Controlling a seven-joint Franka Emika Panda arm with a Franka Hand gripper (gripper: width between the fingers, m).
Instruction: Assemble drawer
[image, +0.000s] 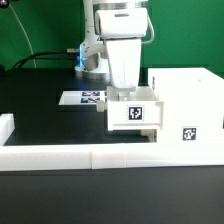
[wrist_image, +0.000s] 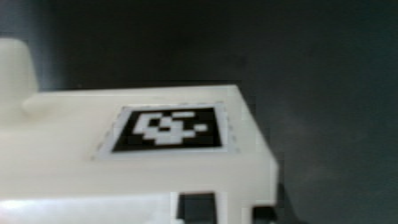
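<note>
A small white drawer tray (image: 134, 115) with a black-and-white tag on its face sits right against the exterior view's left side of the tall white box housing (image: 190, 100). My gripper (image: 128, 96) comes straight down onto the tray's top edge and looks shut on it. In the wrist view the tray (wrist_image: 107, 170) fills the lower left of the frame with its tag (wrist_image: 169, 131) close up. My gripper (wrist_image: 231, 210) shows only as two dark fingertips (wrist_image: 198, 207) at the tray's edge. The second tray is out of view.
The marker board (image: 82, 98) lies flat on the black table behind the tray. A long low white rail (image: 60, 156) runs along the front edge, and another rail piece (image: 5, 128) stands at the exterior view's left.
</note>
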